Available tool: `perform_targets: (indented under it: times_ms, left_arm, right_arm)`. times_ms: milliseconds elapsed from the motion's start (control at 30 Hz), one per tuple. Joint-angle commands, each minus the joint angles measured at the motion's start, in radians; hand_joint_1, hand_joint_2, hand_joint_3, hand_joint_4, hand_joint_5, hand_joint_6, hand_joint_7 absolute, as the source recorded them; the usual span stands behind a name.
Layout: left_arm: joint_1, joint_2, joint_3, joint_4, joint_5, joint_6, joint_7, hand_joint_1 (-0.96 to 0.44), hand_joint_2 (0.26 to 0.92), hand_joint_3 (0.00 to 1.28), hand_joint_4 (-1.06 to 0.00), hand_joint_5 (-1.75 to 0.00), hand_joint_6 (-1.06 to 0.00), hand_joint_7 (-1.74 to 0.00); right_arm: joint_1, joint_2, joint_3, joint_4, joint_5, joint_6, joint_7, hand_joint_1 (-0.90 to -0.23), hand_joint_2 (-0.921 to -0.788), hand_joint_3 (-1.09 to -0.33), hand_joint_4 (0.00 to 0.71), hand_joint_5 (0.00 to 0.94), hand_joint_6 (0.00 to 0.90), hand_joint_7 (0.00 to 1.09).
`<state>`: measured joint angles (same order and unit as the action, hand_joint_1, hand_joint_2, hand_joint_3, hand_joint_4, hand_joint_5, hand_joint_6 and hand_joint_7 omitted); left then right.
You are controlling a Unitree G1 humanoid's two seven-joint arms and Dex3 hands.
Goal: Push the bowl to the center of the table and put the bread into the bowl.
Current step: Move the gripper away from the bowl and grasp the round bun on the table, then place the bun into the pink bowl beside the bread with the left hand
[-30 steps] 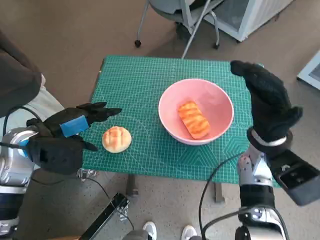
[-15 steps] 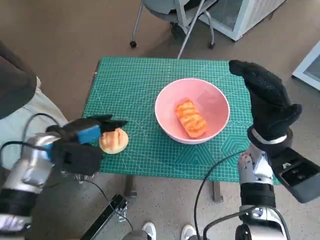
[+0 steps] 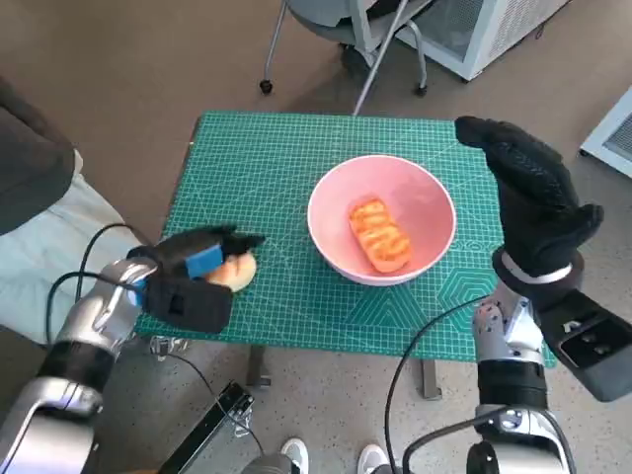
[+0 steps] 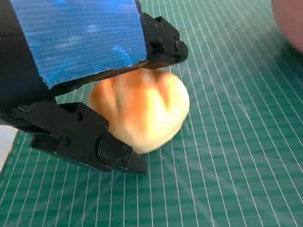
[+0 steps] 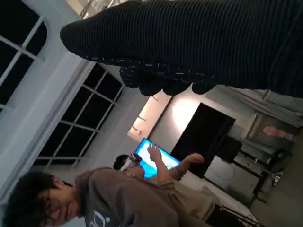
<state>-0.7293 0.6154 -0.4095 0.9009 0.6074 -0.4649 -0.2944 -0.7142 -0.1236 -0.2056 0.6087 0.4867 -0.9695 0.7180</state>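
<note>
A small table covered by a green gridded cutting mat (image 3: 267, 168) took up the middle of the head view, standing on a brown floor with the wheeled legs of a grey office chair (image 3: 346, 25) beyond its far edge. To the table's left a person's leg in pale trousers (image 3: 49, 257) showed beside the robot's left arm.

A round pink bowl (image 3: 425, 197) sat on the mat slightly right of the table's middle, and in it lay an oblong, orange-brown ridged bread roll (image 3: 380, 235), resting on the bowl's floor.

The right hand (image 3: 528, 193), in its black knitted glove, was raised above the table's right edge, just beside the bowl's right rim and apart from it. It was empty, with the fingers extended and loosely together, pointing away from the robot. In the right wrist view the glove formed a dark band across the top, with a person in a grey-brown top (image 5: 118, 198) below it in a dim room.

The left hand (image 3: 193, 276), black with blue tape over its back, lay over a round golden bun (image 3: 237, 269) near the mat's front left part, well apart from the bowl. In the left wrist view black fingers (image 4: 85, 137) lay against the bun (image 4: 142, 111) on one side and over its top on the other, cupping it as it rested on the mat; whether the grasp was firm could not be told.
</note>
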Motion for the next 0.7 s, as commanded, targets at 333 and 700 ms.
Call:
perform_targets:
  times_ms: [333,700]
  left_arm:
    - [-0.044,0.079,0.078,-0.121,-0.090,-0.051,-0.046,0.00,0.920,0.10,-0.60,-1.29,-0.65,-1.09]
    - [-0.129,0.057,0.244,-0.369,-0.247,-0.126,-0.015,0.00,0.914,0.08,-0.62,-1.28,-0.69,-1.07]
  right_arm:
    - [0.004,-0.014,-0.005,-0.001,-0.001,0.007,0.006,-0.531,-0.921,-0.610,0.338,0.000,0.008,0.85]
    - [-0.015,-0.006,-0.002,0.026,-0.012,-0.016,0.008,-0.526,-0.921,-0.604,0.341,0.001,0.008,0.85]
